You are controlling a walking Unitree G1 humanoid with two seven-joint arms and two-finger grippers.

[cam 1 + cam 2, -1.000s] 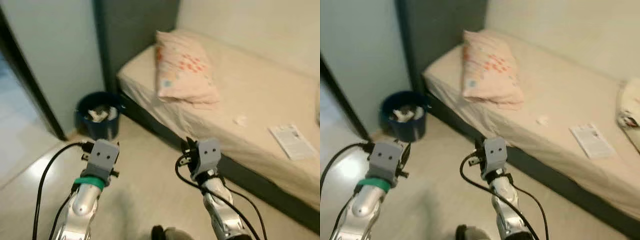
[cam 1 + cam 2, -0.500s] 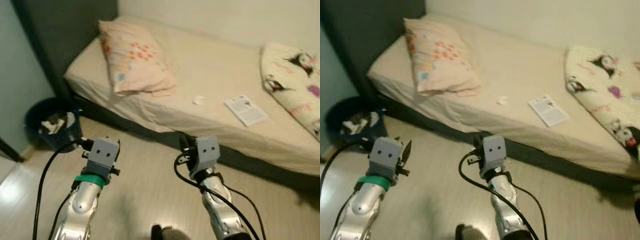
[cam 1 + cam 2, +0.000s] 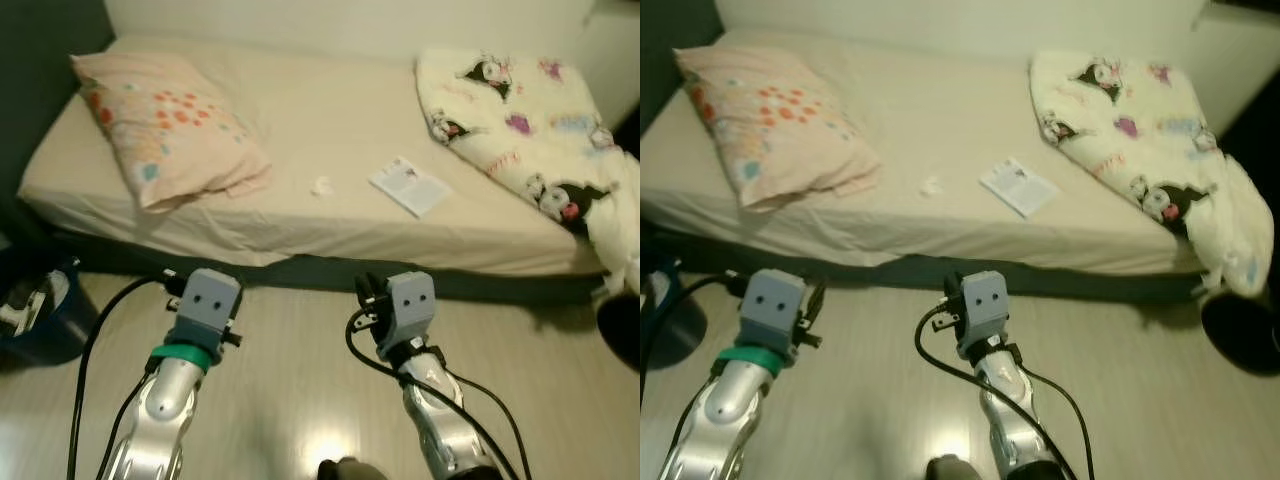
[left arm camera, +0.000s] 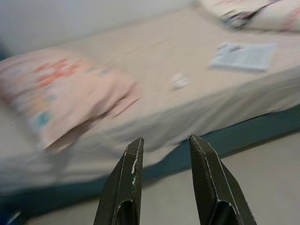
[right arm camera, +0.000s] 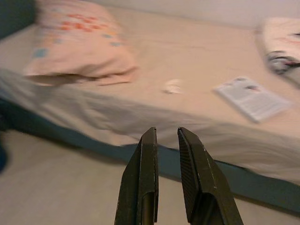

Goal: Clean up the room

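A low bed (image 3: pixel 300 100) with a cream sheet stands across the floor ahead of me. On it lie a pink dotted pillow (image 3: pixel 165 125) at the left, a small crumpled white tissue (image 3: pixel 321 186) near the middle and a printed leaflet (image 3: pixel 409 186) beside it. A cartoon-print blanket (image 3: pixel 520 120) is bunched at the right end. Both arms are held low over the floor, short of the bed's edge. My left gripper (image 4: pixel 164 140) is open and empty. My right gripper (image 5: pixel 167 131) has its fingers nearly together, holding nothing, and points toward the tissue (image 5: pixel 172 86).
A dark blue bin (image 3: pixel 35 310) with white scraps inside stands on the floor at the far left. A dark round object (image 3: pixel 1240 330) sits on the floor at the right, below the hanging blanket. Pale wood floor lies between me and the bed.
The camera has swung right: the bin slid to the left edge, and the blanket and the whole bed came into view. Both arms keep the same pose.
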